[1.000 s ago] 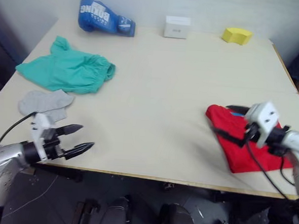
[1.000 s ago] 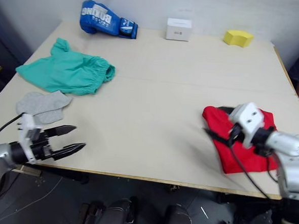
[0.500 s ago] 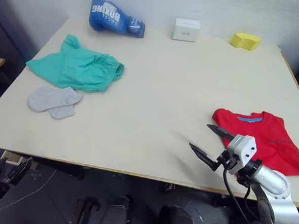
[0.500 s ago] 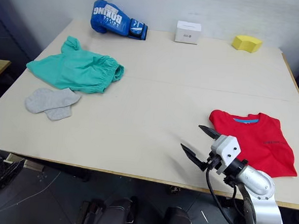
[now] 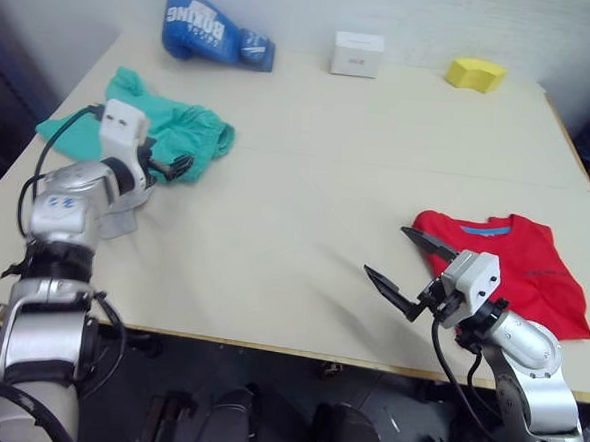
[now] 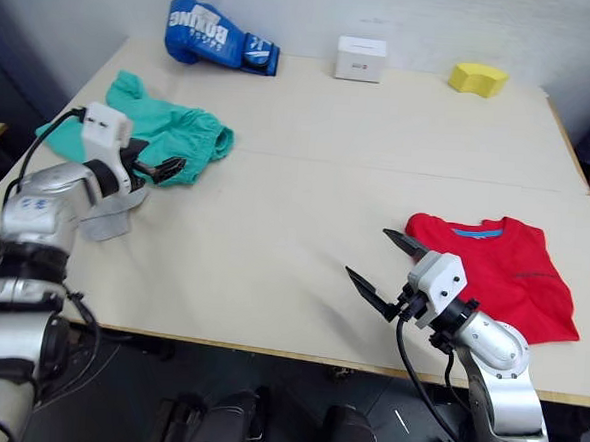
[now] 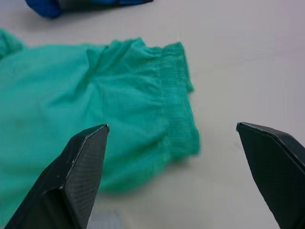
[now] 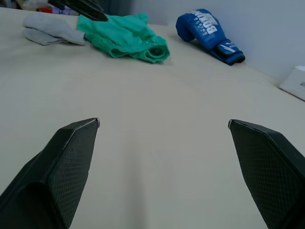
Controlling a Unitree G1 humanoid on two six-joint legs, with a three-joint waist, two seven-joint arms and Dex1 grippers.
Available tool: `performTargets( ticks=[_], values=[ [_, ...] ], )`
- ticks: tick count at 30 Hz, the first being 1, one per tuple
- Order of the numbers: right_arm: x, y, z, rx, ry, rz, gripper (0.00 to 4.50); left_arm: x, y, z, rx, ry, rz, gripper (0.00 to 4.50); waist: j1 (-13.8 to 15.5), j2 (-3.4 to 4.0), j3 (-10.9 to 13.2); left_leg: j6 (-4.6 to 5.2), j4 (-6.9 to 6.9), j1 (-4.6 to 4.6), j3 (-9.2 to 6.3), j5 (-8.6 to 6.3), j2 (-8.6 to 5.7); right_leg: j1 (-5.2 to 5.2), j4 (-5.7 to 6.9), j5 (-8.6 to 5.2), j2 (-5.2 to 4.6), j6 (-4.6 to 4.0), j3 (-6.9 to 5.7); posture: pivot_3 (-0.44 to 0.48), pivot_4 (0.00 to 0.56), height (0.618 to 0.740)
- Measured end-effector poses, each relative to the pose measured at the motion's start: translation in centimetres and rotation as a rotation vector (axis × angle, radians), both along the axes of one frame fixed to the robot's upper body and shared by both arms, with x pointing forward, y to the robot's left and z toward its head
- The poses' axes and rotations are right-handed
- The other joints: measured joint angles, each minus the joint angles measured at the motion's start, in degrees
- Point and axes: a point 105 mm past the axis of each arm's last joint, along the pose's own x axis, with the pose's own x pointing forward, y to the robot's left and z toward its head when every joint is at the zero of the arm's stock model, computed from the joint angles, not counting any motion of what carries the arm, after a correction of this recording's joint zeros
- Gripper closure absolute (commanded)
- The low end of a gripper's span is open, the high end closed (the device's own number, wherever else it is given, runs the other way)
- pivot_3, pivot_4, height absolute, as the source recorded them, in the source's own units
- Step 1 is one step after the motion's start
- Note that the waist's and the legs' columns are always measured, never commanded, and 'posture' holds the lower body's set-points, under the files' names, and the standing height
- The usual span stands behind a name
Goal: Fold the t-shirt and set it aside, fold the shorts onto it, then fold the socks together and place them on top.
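Observation:
The red t-shirt [image 5: 513,259] lies folded on the table's right side. Just left of it my right gripper [image 5: 386,253] hovers open and empty above bare table. The teal-green shorts [image 5: 185,129] lie crumpled at the far left. My left gripper [image 7: 171,126] is open over their waistband end, and the shorts [image 7: 114,109] sit between and beyond its fingers [image 5: 173,163]. The grey socks [image 8: 50,26] lie beside the shorts toward the front edge, and my left arm covers part of the socks [image 6: 110,220].
A blue boxing glove [image 5: 211,44], a white box [image 5: 357,55] and a yellow block [image 5: 472,72] stand along the back edge. The pale table [image 5: 318,172] is bare between the shorts and the t-shirt.
My right gripper has moved away from the t-shirt, now flat, and hangs open left of it. My left arm dropped below the front edge, then rose over the shorts.

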Motion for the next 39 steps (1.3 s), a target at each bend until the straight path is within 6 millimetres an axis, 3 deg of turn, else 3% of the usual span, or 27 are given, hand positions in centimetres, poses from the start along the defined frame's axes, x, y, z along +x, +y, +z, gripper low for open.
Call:
performTargets(
  ticks=[5,8,14,20,23,27,29,32,36,39],
  values=[
    [-0.5,-0.5,0.1,0.002,-0.015,-0.065,0.07,1.4,-0.2,-4.1,0.130,0.119,0.058,0.00,-1.52,-0.09,0.04,0.11,0.00,-0.01,0.17,-0.08,0.10,-0.14,-0.02,0.02,-0.03,0.05,0.20,0.000,0.150,0.740],
    [-1.0,-0.9,0.3,0.014,-0.025,-0.110,0.00,1.6,0.1,-4.6,0.129,0.137,0.109,0.57,-1.60,-0.25,0.10,0.12,0.18,0.01,0.13,-0.09,0.13,-0.13,-0.03,0.02,-0.05,0.05,0.25,0.000,0.150,0.740],
    [-1.8,-1.2,-0.3,0.011,-0.012,-0.154,0.00,1.5,0.7,-5.3,0.108,0.163,0.150,2.45,-1.81,-0.26,0.09,0.23,0.35,0.08,0.17,-0.16,0.16,-0.17,0.19,0.10,-0.11,0.10,0.43,0.000,0.150,0.740],
    [-1.9,-1.4,-0.5,0.011,-0.010,-0.181,0.00,1.5,0.7,-4.8,0.001,0.131,0.144,4.34,-1.74,-0.27,0.10,0.20,0.37,0.01,0.28,-0.16,0.14,-0.40,0.44,0.10,-0.12,0.10,0.57,0.000,0.150,0.740],
    [-2.0,-1.4,-0.8,0.005,-0.001,-0.186,0.00,1.8,0.3,-3.2,-0.091,0.068,0.133,4.48,-1.70,-0.44,0.20,0.21,0.45,-0.04,0.31,-0.15,0.14,-0.47,0.55,0.10,-0.12,0.10,0.59,0.000,0.150,0.740],
    [-2.1,-1.3,-0.8,-0.004,0.001,-0.171,0.00,2.9,-4.3,3.8,-0.149,-0.116,-0.074,4.48,-0.70,-0.79,0.36,0.38,1.02,-0.35,0.36,-0.29,0.14,-0.60,0.73,0.10,-0.12,0.10,0.62,0.000,0.150,0.740],
    [-2.0,-1.4,-1.1,-0.018,0.014,-0.161,0.00,2.7,-7.6,7.4,-0.163,-0.191,-0.239,4.48,-0.34,-0.80,0.36,0.52,1.15,-0.37,0.47,-0.43,0.11,-0.57,0.70,0.10,-0.16,0.10,0.73,0.000,0.150,0.740],
    [-1.9,-1.4,-1.3,-0.022,0.021,-0.154,0.00,1.6,-12.0,10.5,-0.135,-0.264,-0.462,4.48,-0.35,-0.79,0.36,0.61,1.19,-0.34,0.67,-0.53,0.08,-0.59,0.67,0.11,-0.19,0.13,0.94,0.000,0.150,0.740],
    [-1.8,-1.5,-1.4,-0.033,0.028,-0.144,0.00,-0.4,-17.8,10.3,-0.060,-0.265,-0.739,4.48,-0.46,-0.79,0.36,0.60,1.21,-0.33,0.90,-0.54,0.10,-0.77,0.81,0.11,-0.14,0.14,1.20,0.000,0.150,0.740],
    [-1.4,-1.8,-1.3,-0.052,0.025,-0.139,0.00,-2.6,-21.6,7.6,0.008,-0.224,-0.936,4.48,-0.98,-0.77,0.34,0.60,1.23,-0.20,1.08,-0.53,0.15,-0.80,0.91,0.11,-0.12,0.14,1.41,0.000,0.150,0.740]
  ],
)
